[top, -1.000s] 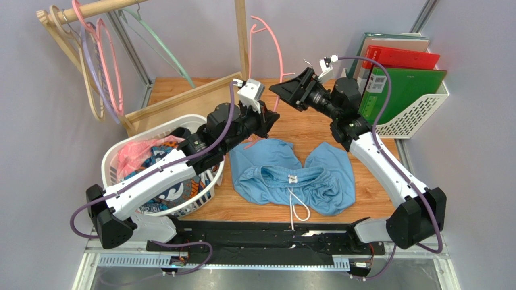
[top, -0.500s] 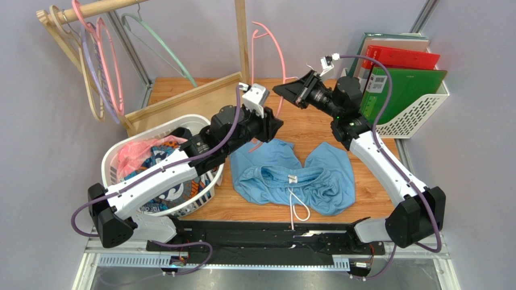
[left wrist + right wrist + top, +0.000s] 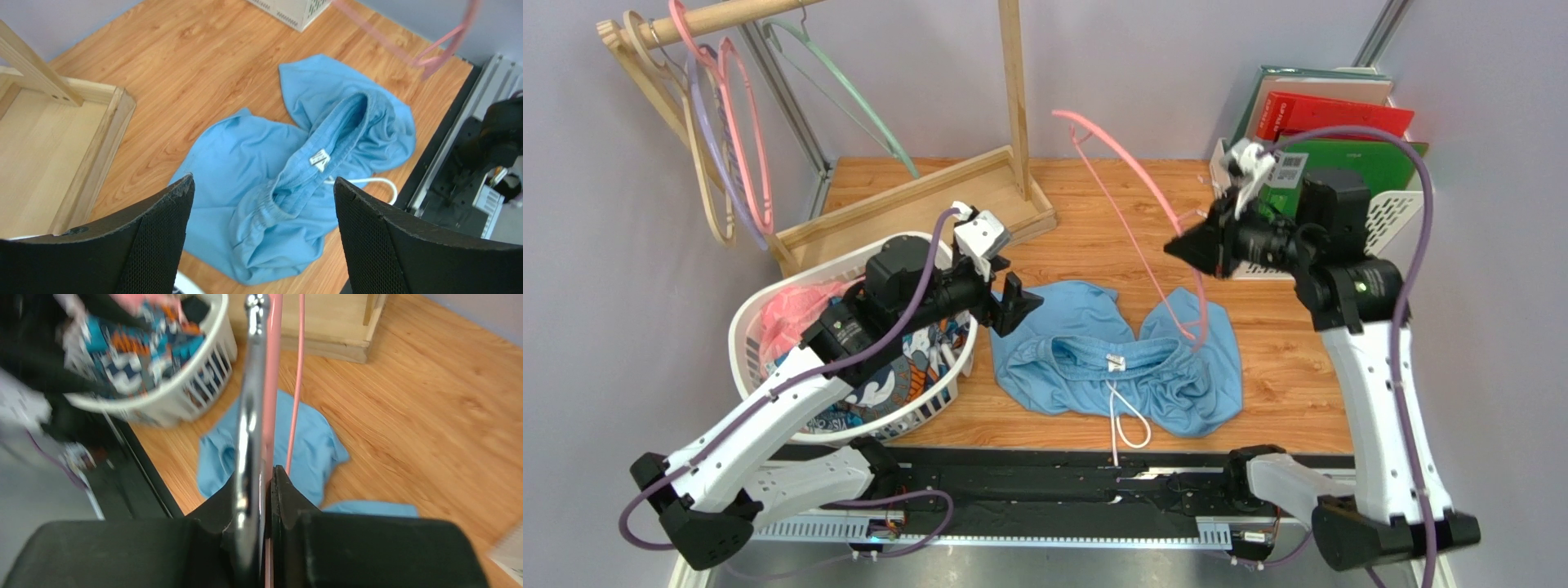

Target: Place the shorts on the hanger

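At the middle of the tabletop (image 3: 1271,368), we see the shorts (image 3: 1112,355) lying flat and crumpled, waistband towards the near edge, their white label (image 3: 1114,363) facing up and the drawstring (image 3: 1127,423) looping out towards the arm bases. The left jaws hang above the far left corner of the shorts, just beside the white laundry basket (image 3: 756,325). In the left wrist view they stand wide apart, with nothing between the black fingers (image 3: 153,245) except the blue fabric far below.

The right jaws, raised on the right arm (image 3: 1382,368) above the right side of the tabletop, are closed narrowly on the hanger (image 3: 1136,162). In the right wrist view we see its pink frame pinched between the two fingers, the silver hook standing free towards the camera. From above, the hanger slants through the air from beside the wooden post (image 3: 1014,86) down to the right leg of the shorts. We cannot tell whether its lower end touches the fabric.

The basket holds a pink garment (image 3: 787,312) and a patterned cloth (image 3: 891,380).
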Controlling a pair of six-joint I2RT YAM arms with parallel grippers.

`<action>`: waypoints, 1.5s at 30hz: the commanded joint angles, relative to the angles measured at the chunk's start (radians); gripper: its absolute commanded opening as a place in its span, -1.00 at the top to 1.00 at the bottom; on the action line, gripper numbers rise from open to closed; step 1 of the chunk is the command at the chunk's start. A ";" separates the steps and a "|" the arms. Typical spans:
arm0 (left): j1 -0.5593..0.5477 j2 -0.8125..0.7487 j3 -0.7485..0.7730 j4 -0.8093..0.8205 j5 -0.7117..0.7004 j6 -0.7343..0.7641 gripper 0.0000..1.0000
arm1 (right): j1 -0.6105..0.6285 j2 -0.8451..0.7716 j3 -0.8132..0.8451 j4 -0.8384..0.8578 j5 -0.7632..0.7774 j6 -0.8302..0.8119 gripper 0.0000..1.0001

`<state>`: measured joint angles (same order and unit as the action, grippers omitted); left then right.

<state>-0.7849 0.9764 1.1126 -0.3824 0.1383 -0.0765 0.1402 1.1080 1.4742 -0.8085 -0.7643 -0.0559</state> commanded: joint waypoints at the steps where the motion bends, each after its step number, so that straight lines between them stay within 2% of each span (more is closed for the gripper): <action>1: 0.107 0.024 0.001 -0.133 0.309 0.153 -0.73 | 0.001 -0.149 0.063 -0.629 0.014 -0.735 1.00; 4: 0.113 0.039 -0.011 -0.167 0.351 0.179 -0.73 | 0.001 -0.226 0.044 -0.824 0.109 -0.971 1.00; 9: 0.111 0.113 -0.034 -0.174 0.380 0.199 -0.63 | 0.056 -0.350 -0.017 -0.860 0.256 -1.064 1.00; 13: 0.111 0.147 -0.017 -0.127 0.357 0.192 -0.64 | 0.130 -0.341 -0.055 -0.860 0.336 -1.036 1.00; 17: 0.108 0.033 -0.050 -0.032 0.385 0.259 -0.65 | 0.157 -0.312 -0.106 -0.859 0.335 -1.027 1.00; 20: 0.089 -0.020 -0.037 -0.073 0.366 0.388 -0.64 | 0.159 -0.286 -0.141 -0.859 0.315 -1.032 1.00; 22: 0.069 -0.044 -0.033 -0.101 0.383 0.524 -0.67 | 0.159 -0.254 -0.144 -0.859 0.301 -1.030 1.00; 25: -0.040 -0.051 -0.017 -0.084 0.333 0.693 -0.73 | 0.164 -0.209 -0.131 -0.859 0.255 -1.030 1.00; 26: -0.110 -0.023 -0.005 -0.079 0.311 0.752 -0.74 | 0.173 -0.198 -0.124 -0.857 0.250 -1.030 1.00; 29: -0.203 0.080 0.067 -0.070 0.212 0.800 -0.69 | 0.202 -0.157 -0.104 -0.857 0.243 -1.026 1.00; 34: -0.250 0.198 0.107 0.034 0.155 0.851 -0.64 | 0.281 -0.131 -0.101 -0.842 0.278 -0.984 1.00; 41: -0.312 0.321 0.174 -0.033 0.130 0.827 -0.63 | 0.374 -0.097 -0.084 -0.772 0.304 -0.891 1.00; 43: -0.313 0.346 0.187 -0.056 0.115 0.810 -0.44 | 0.380 -0.093 -0.069 -0.764 0.293 -0.868 1.00; 44: -0.315 0.353 0.194 -0.075 0.089 0.784 -0.27 | 0.384 -0.094 -0.068 -0.759 0.289 -0.860 1.00; 45: -0.312 0.364 0.199 -0.087 0.080 0.773 0.16 | 0.381 -0.096 -0.068 -0.755 0.281 -0.843 1.00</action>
<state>-1.0920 1.3190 1.2537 -0.4324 0.2661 0.7277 0.5125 1.0203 1.3529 -1.3861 -0.4633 -0.9680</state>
